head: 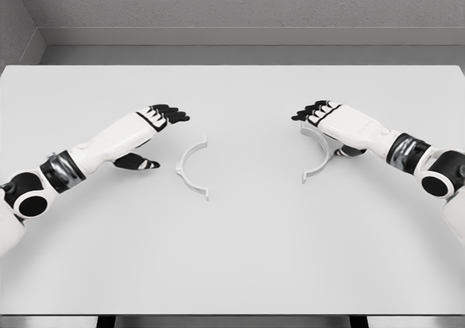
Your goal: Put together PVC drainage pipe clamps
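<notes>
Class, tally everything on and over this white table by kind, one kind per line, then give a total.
Clamp halves: 2, the left clamp half and the right clamp half
Robot hands: 2, the left hand and the right hand
Tables: 1, the table
Total: 5

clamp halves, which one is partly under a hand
The right clamp half: the right hand overlaps its upper end. The left clamp half lies clear.

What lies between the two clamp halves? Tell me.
Nothing. In the head view, the stretch of white table between the left clamp half and the right clamp half is bare; each robot hand sits on the outer side.
</notes>
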